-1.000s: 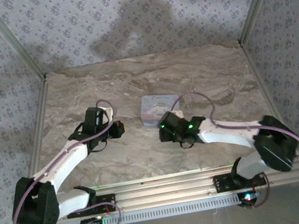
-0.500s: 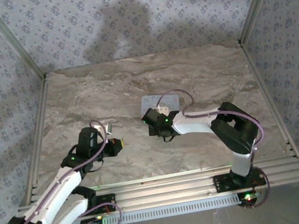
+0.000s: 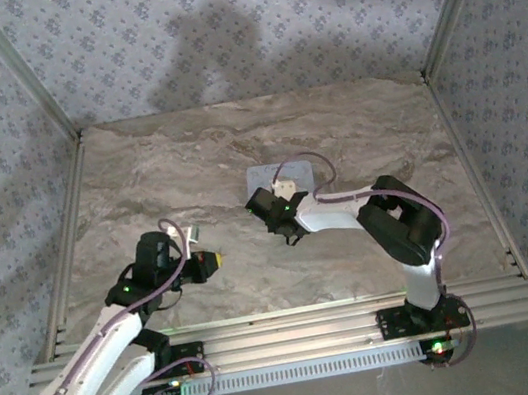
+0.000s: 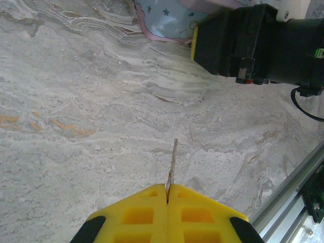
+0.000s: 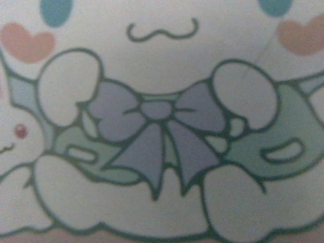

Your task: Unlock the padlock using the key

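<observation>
My left gripper (image 3: 212,260) is shut on the key, whose thin metal blade (image 4: 173,161) sticks out from between the yellow fingertips (image 4: 147,202) just above the marble table (image 3: 159,174). The grey-blue tin (image 3: 265,175) lies at the table's middle. My right gripper (image 3: 268,207) sits at the tin's near-left corner, and its black body (image 4: 248,45) shows beside the tin (image 4: 167,17). The right wrist view looks straight down on the cartoon lid (image 5: 162,76), with no fingers in sight. A tiny dark loop (image 4: 192,24) sits at the tin's edge; I cannot tell whether it is the padlock.
An aluminium rail (image 3: 296,329) runs along the near edge, also seen low on the right in the left wrist view (image 4: 296,185). Patterned walls and slanted frame posts (image 3: 32,84) close in the back and sides. Bare marble lies between the two grippers.
The left arm has drawn back toward the near left with the key still gripped. The right arm has folded up, and its gripper has moved left and farther back to the tin's corner.
</observation>
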Robot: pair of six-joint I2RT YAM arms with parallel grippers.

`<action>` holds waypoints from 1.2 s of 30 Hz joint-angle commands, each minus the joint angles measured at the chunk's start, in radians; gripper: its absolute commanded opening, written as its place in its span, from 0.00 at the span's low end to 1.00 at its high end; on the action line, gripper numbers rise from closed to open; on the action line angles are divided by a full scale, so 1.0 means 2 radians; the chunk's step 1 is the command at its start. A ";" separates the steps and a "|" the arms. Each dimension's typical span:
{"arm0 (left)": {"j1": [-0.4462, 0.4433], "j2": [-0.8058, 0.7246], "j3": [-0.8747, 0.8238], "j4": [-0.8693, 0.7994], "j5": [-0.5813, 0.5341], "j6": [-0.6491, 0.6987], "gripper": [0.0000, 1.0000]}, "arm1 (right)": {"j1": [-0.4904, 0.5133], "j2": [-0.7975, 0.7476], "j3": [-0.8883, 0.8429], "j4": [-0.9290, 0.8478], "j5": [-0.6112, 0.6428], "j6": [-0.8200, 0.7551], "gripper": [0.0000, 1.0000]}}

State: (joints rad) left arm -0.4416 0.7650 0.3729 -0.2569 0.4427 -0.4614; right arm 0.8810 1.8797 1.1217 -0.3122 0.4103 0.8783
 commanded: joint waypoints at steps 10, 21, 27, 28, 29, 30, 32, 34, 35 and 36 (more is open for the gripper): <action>-0.008 0.060 0.031 0.044 0.030 0.034 0.00 | 0.006 -0.011 0.024 -0.023 0.003 -0.038 0.12; -0.055 0.129 0.070 0.070 0.021 0.065 0.00 | 0.007 -0.055 0.019 -0.041 -0.058 -0.121 0.10; -0.075 0.191 0.096 0.093 0.022 0.066 0.00 | 0.000 -0.051 0.031 -0.053 -0.142 -0.167 0.10; -0.076 0.202 0.098 0.099 0.023 0.062 0.00 | 0.000 -0.050 0.031 -0.051 -0.154 -0.170 0.10; -0.076 0.210 0.100 0.103 0.023 0.059 0.00 | 0.000 -0.049 0.031 -0.048 -0.163 -0.173 0.11; -0.077 0.216 0.102 0.107 0.023 0.057 0.00 | 0.000 -0.049 0.030 -0.047 -0.168 -0.173 0.10; -0.077 0.225 0.103 0.110 0.017 0.053 0.00 | 0.000 -0.050 0.026 -0.046 -0.176 -0.171 0.10; -0.077 0.228 0.103 0.110 0.007 0.050 0.00 | 0.000 -0.053 0.021 -0.046 -0.181 -0.171 0.10; -0.077 0.228 0.103 0.110 0.003 0.050 0.00 | 0.000 -0.055 0.019 -0.047 -0.183 -0.172 0.10; -0.077 0.228 0.102 0.110 -0.002 0.050 0.00 | 0.000 -0.057 0.017 -0.047 -0.185 -0.172 0.10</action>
State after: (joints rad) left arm -0.5911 1.2190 0.5472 -0.0673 0.4618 -0.3565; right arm 0.8848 1.8027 1.1519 -0.3931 0.0814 0.5560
